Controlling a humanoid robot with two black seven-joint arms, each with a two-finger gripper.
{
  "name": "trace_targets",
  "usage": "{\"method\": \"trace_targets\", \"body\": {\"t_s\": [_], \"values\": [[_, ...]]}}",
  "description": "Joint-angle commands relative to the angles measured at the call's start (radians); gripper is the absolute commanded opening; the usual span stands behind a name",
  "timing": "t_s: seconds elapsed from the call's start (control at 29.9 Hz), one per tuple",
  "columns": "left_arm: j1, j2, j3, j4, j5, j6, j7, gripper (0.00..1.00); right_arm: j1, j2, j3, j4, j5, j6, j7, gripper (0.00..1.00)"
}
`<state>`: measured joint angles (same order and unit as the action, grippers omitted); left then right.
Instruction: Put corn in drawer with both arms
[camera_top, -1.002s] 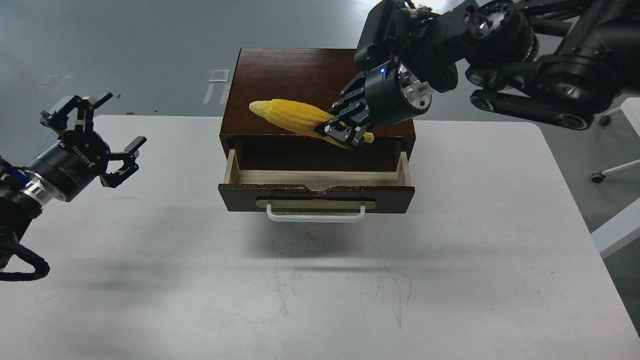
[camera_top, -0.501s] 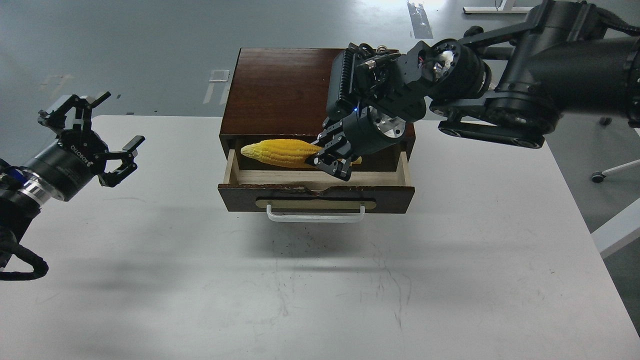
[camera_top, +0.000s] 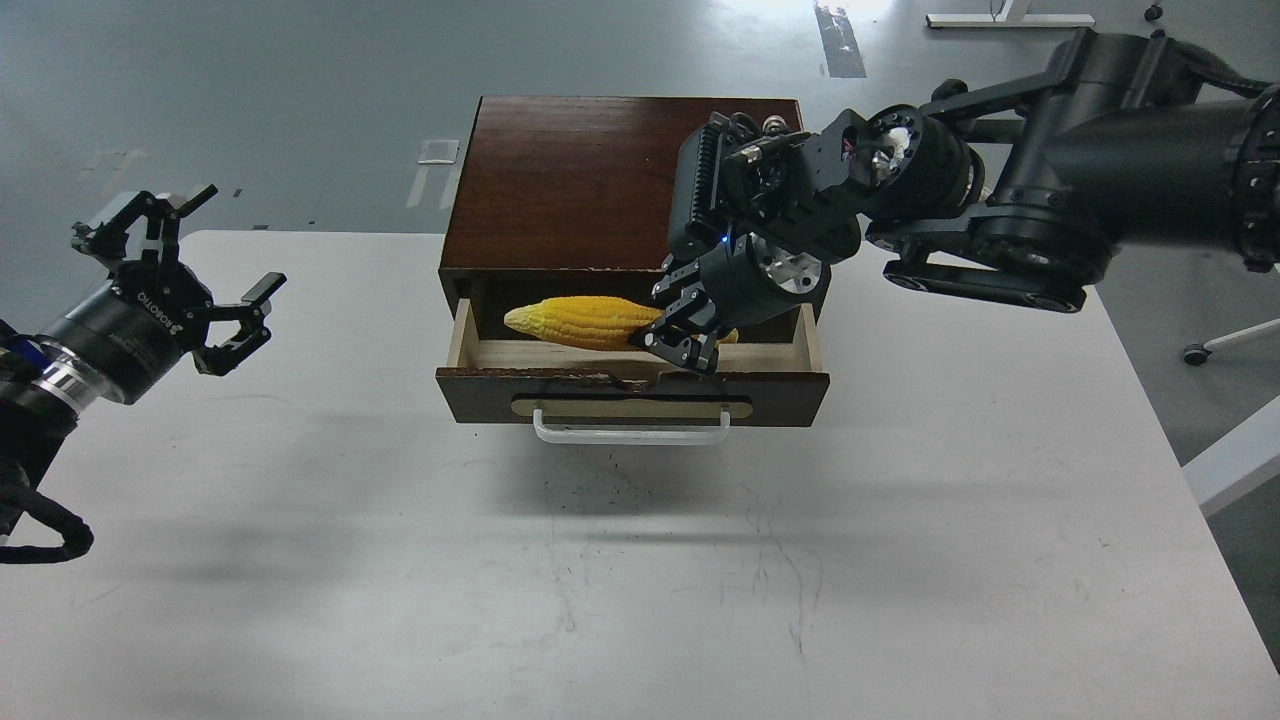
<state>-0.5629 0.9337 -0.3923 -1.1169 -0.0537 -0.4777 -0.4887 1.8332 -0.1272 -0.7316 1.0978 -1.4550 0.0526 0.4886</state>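
The yellow corn lies nearly level over the open drawer, its pointed tip to the left. My right gripper is opening around the corn's thick right end, letting it go low inside the drawer opening. I cannot tell whether the corn touches the pale drawer floor. The drawer is pulled out of the dark brown box, its white bar handle facing me. My left gripper is open and empty, hovering over the table's left edge, far from the box.
The white table holds the box at its back middle. A white chair base and another white table edge stand at the right. My right arm reaches over the box's right side.
My right gripper has carried the corn from above the box top forward and down into the drawer opening. The left gripper has barely moved.
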Motion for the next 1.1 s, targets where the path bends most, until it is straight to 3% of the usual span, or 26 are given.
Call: {"method": "trace_targets", "body": {"t_s": [0.0,0.33,0.43,0.63,0.8,0.94,1.07], "values": [[0.001,0.000,0.000,-0.009,-0.001,-0.001,0.000,0.99,0.001,0.001,0.000,0.001,0.001,0.000,0.000,0.52],[0.006,0.000,-0.007,-0.012,-0.001,0.001,0.000,0.99,0.018,0.001,0.001,0.008,0.005,-0.002,0.000,0.63],[0.006,0.000,-0.007,-0.012,-0.001,-0.001,0.000,0.99,0.020,0.001,0.001,0.010,0.008,-0.002,0.000,0.72],[0.006,0.000,-0.017,-0.014,-0.001,-0.001,0.000,0.99,0.057,-0.011,0.018,0.014,0.021,-0.003,0.000,0.73],[0.006,0.000,-0.019,-0.014,0.000,-0.004,0.000,0.99,0.089,-0.068,0.075,0.019,0.162,-0.002,0.000,0.81],[0.006,-0.001,-0.020,-0.012,0.000,-0.004,0.000,0.99,0.104,-0.173,0.126,0.028,0.377,0.001,0.000,0.95],[0.008,-0.004,-0.020,-0.012,0.002,-0.004,0.000,0.99,0.077,-0.271,0.196,0.030,0.556,0.004,0.000,0.96]]}}
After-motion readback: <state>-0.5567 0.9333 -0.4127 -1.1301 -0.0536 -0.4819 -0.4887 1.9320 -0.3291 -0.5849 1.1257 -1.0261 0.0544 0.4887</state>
